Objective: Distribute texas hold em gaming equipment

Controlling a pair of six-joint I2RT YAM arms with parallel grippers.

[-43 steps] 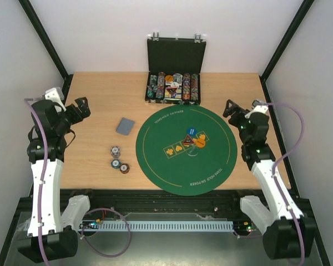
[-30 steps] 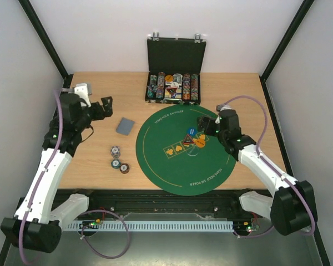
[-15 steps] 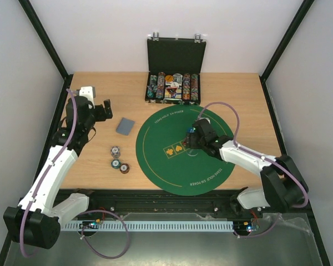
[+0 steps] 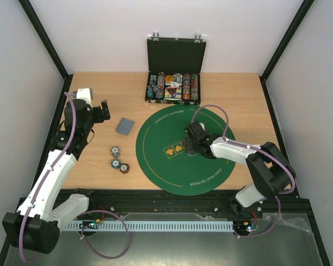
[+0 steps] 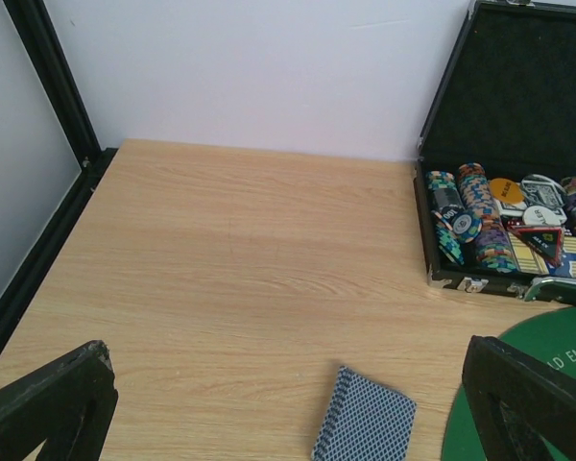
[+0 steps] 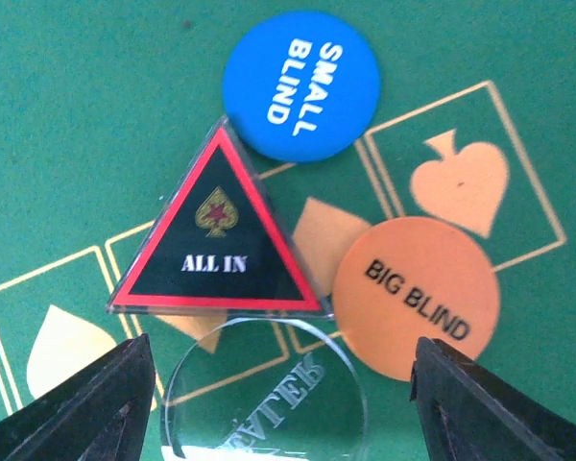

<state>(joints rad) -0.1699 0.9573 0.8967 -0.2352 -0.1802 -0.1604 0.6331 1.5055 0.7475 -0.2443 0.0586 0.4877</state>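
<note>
Triangular marker on mat | right pincer spread, empty | left pincer spread, empty

Bottom centre: the right claw, fingers spread, flanks a clear disc just below the black-and-red triangular marker.

Blue button: SMALL BLIND. Orange button: BIG BLIND. Triangular marker: ALL IN.
</note>
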